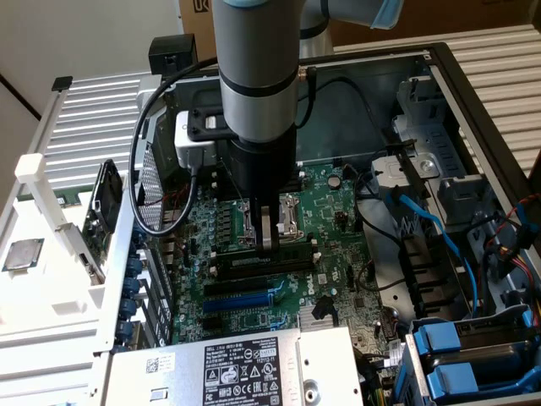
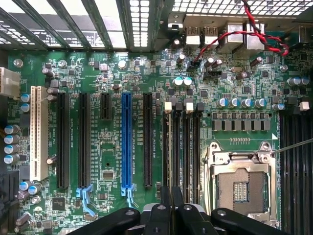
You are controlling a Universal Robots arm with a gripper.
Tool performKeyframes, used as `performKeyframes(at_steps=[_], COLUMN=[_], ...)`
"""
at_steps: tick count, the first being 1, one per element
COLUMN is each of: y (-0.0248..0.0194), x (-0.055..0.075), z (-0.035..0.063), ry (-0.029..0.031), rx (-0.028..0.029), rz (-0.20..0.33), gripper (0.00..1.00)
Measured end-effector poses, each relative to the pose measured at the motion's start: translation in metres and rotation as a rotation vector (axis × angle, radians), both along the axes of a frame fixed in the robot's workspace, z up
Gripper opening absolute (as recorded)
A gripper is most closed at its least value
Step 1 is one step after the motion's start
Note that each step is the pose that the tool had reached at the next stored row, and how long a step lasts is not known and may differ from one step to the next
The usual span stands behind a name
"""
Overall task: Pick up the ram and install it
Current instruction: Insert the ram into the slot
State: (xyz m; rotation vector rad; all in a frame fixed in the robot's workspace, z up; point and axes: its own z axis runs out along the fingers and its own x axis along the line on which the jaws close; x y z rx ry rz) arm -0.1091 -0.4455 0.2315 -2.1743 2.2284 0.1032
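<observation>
My gripper (image 1: 268,244) hangs straight down from the grey arm inside an open computer case. Its tip is low over the four long black memory slots (image 1: 262,266) of the green motherboard (image 1: 338,211). In the wrist view the two black fingers (image 2: 165,200) stand almost together over the near end of those memory slots (image 2: 182,147), with only a thin dark line between them. The ram is hidden; I cannot make out a green stick between the fingers or in a slot.
The open processor socket (image 2: 243,183) lies beside the slots, and the blue expansion slot (image 2: 126,142) on their other side. Blue cables (image 1: 439,233) and drive bays (image 1: 456,355) fill the exterior view's right. A labelled power supply (image 1: 245,368) sits in front. Red wires (image 2: 244,36) run near the case's rear wall.
</observation>
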Motion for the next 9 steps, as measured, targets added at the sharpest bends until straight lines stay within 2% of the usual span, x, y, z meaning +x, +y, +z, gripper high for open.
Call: performKeyframes(at_steps=[9], y=[-0.0001], x=[0.0], z=[-0.0015], ry=[0.0], rx=[-0.0001], rz=[0.0], gripper=[0.12])
